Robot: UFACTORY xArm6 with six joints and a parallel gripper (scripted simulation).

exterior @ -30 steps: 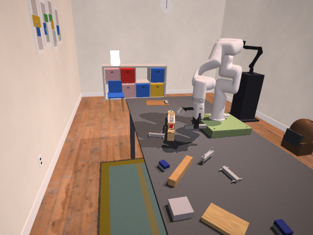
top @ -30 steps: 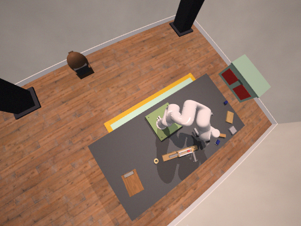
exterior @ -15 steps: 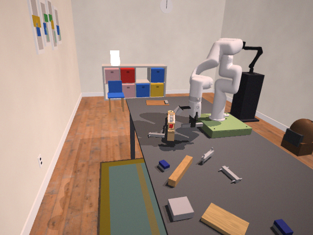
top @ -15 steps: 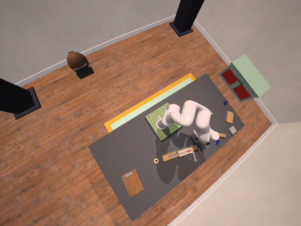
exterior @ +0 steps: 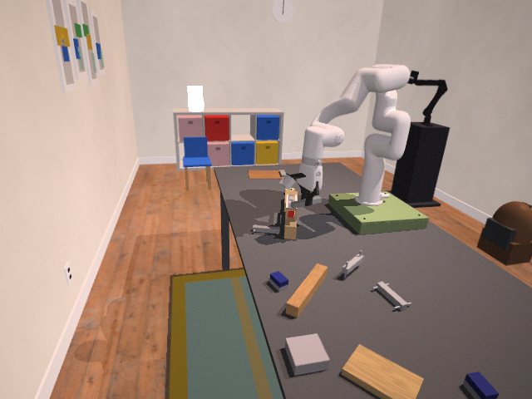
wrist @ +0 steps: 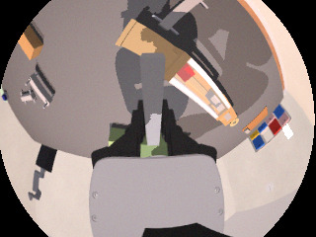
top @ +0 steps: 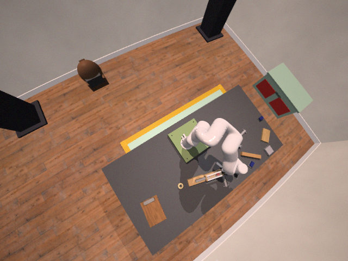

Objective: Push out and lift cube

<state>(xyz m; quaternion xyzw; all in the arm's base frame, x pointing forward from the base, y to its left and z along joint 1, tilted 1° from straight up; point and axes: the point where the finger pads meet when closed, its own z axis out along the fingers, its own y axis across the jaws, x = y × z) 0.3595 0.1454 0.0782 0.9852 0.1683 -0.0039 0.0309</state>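
Observation:
A long wooden channel (top: pixel 206 177) lies on the dark table, and a small red cube (top: pixel 218 174) sits inside it near the end closest to the arm. The channel (exterior: pixel 290 209) and cube (exterior: pixel 290 214) also show in the exterior view, and the channel (wrist: pixel 197 82) and cube (wrist: pixel 186 73) in the wrist view. My gripper (wrist: pixel 152 108) is shut on a grey stick tool (wrist: pixel 152 82) that points ahead of the fingers. The tool's tip is close beside the channel's near end. The gripper (exterior: pixel 307 194) hovers low over the table, outside the channel.
A grey T-shaped tool (exterior: pixel 263 229) lies beside the channel, and two more (exterior: pixel 352 263) (exterior: pixel 391 296) lie nearer. A wooden bar (exterior: pixel 306 289), blue blocks (exterior: pixel 278 278), a grey block (exterior: pixel 306 353) and a plank (exterior: pixel 381 377) are scattered about. The green arm base (exterior: pixel 377 212) is on the right. A tape ring (top: pixel 180 185) and a clipboard (top: pixel 153 210) lie beyond the channel.

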